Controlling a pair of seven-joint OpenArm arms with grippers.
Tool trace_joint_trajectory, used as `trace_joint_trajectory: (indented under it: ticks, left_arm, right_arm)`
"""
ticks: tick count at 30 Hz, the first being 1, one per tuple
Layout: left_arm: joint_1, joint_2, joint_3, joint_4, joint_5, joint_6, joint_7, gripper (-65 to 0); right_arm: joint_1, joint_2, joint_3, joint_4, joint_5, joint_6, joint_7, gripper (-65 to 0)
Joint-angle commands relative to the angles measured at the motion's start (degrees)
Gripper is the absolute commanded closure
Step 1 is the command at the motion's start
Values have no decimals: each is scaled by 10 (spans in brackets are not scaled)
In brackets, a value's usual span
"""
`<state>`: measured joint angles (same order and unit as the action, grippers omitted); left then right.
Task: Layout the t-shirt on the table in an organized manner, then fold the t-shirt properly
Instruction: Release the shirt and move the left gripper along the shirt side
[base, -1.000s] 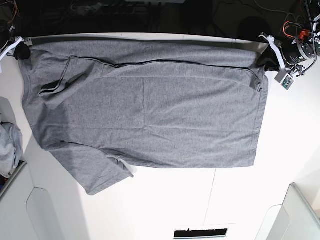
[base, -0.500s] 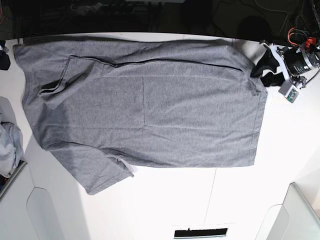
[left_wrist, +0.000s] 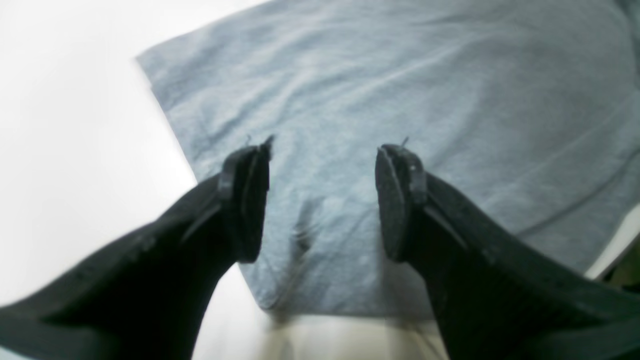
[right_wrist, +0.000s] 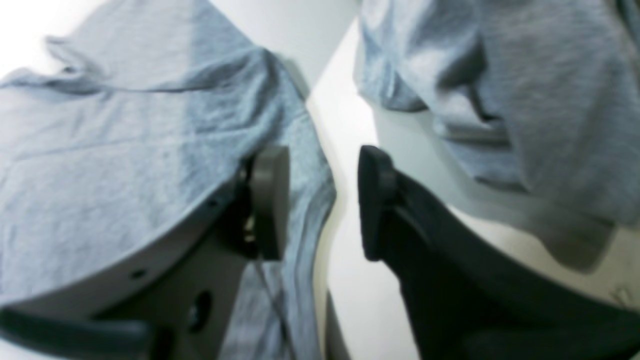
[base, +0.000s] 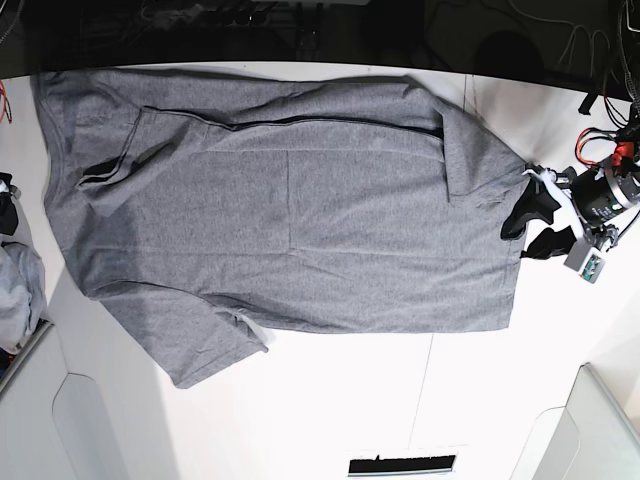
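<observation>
Since the earlier frames the left gripper (base: 527, 229) has left the far right corner of the table (base: 340, 400) and come down to the shirt's right edge, and that corner of the shirt (base: 300, 215) now lies folded back over the body as a flap near the right end; the right gripper has gone from the far left corner and shows in the base view only as a dark sliver at the left edge; shirt otherwise flat on the table, long axis left to right, one sleeve pointing toward the near left, far edge along the table's far side; left wrist view: left gripper (left_wrist: 322, 192) with jaws standing wide apart, nothing between them, hovering over a corner of the shirt (left_wrist: 400, 100) with bare table (left_wrist: 75, 125) to the side; right wrist view: right gripper (right_wrist: 322, 200) with a clear gap between the jaws, no cloth pinched, shirt edge (right_wrist: 125, 165) passing under one finger; a paler grey bundle (right_wrist: 525, 90) lies beside it, also seen at the base view's left edge; light grey bins (base: 60, 420) at the near corners.
</observation>
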<state>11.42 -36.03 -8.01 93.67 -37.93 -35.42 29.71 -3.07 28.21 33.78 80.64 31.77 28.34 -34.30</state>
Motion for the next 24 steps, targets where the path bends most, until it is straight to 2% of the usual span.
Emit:
trace_joint_trajectory:
  ticks: [1, 7, 13, 15, 17, 18, 19, 20, 21, 24]
  left_arm:
    - [-25, -10, 6, -12, -3, -1, -23, -364]
    - [-155, -9, 83, -164, 22, 23, -55, -364]
    - [-268, -1, 136, -315, 29, 27, -96, -364]
    - [-304, 7, 141, -360, 35, 44, -91, -364]
    - [-325, 9, 141, -387, 34, 45, -60, -363]
    - [-329, 6, 141, -389, 34, 38, -41, -358]
    - [-329, 0, 141, -387, 34, 10, -22, -320]
    - [-325, -7, 141, -377, 12, -31, -6, -257]
    - [-318, -14, 141, -358, -19, -46, 7, -207]
    - [-279, -41, 141, -283, -68, -46, 31, -189]
  right_arm:
    - [32, 16, -11, -8, -10, -4, 25, -232]
    - [174, 16, -89, -163, -92, -31, 70, -232]
    - [287, 16, -106, -327, -130, -31, 105, -232]
    - [317, 16, -106, -371, -137, -31, 113, -232]
    - [332, 15, -106, -398, -138, -30, 113, -232]
    - [334, 14, -106, -402, -137, -30, 114, -232]
    - [334, 12, -106, -402, -134, -30, 114, -232]
    - [334, 10, -107, -402, -129, -28, 113, -232]
    - [334, 7, -107, -402, -124, -21, 113, -232]
    - [328, 5, -107, -402, -102, 11, 106, -232]
